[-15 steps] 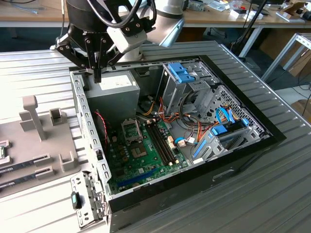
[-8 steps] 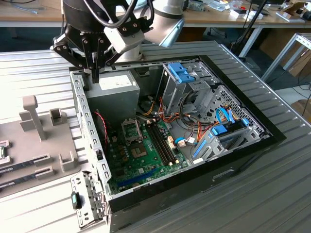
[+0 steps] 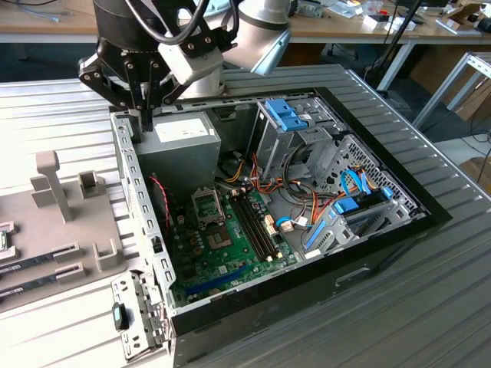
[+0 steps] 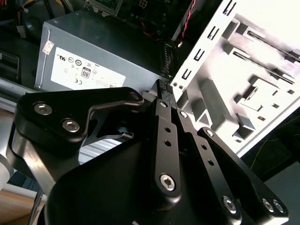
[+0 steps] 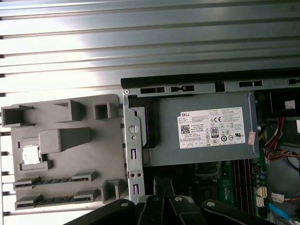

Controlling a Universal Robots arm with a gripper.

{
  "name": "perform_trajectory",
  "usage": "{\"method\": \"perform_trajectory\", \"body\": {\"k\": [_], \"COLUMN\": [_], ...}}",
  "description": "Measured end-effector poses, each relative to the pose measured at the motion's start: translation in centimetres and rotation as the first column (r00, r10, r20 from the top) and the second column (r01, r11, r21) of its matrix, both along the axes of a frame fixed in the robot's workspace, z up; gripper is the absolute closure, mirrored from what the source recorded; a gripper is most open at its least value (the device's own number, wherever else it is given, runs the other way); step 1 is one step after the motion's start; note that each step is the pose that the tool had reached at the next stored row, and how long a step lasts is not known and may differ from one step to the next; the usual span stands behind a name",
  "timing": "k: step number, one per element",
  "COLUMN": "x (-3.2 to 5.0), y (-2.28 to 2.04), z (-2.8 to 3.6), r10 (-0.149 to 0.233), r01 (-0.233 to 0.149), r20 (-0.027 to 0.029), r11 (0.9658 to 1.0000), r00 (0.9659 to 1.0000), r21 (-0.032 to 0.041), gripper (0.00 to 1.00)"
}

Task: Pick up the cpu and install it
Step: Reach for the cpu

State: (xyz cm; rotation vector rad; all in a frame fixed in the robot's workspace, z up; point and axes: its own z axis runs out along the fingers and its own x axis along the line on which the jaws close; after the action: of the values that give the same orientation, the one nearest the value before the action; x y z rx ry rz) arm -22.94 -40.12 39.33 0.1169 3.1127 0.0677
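The cpu (image 5: 30, 154), a small silvery square, lies in a pocket of the grey fixture tray (image 5: 65, 140) beside the open computer case. My gripper (image 4: 163, 87) hangs above the case's corner by the grey power supply (image 3: 184, 138), well apart from the cpu. Its two black fingers (image 5: 161, 190) are pressed together with nothing between them. In the exterior view the gripper (image 3: 146, 119) points down at the case's rim (image 3: 126, 165). The green motherboard (image 3: 230, 245) lies inside the case, with its square socket (image 3: 207, 205) near the power supply.
The fixture tray (image 3: 69, 230) has raised blocks and long slots holding dark sticks (image 3: 38, 261). Drive cages with blue clips (image 3: 288, 115) and bundled cables (image 3: 261, 180) crowd the case on the exterior view's right. The ribbed metal table (image 3: 399, 307) surrounds the case.
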Motion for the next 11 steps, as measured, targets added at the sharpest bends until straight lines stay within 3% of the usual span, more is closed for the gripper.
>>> {"method": "perform_trajectory", "body": {"k": [11], "x": [-0.57], "y": [0.00], "z": [0.00], "r10": [0.000], "r01": [0.000], "r20": [0.0000], "r11": [1.0000], "r00": [1.0000], "r21": [0.0000], "gripper": [0.89]}}
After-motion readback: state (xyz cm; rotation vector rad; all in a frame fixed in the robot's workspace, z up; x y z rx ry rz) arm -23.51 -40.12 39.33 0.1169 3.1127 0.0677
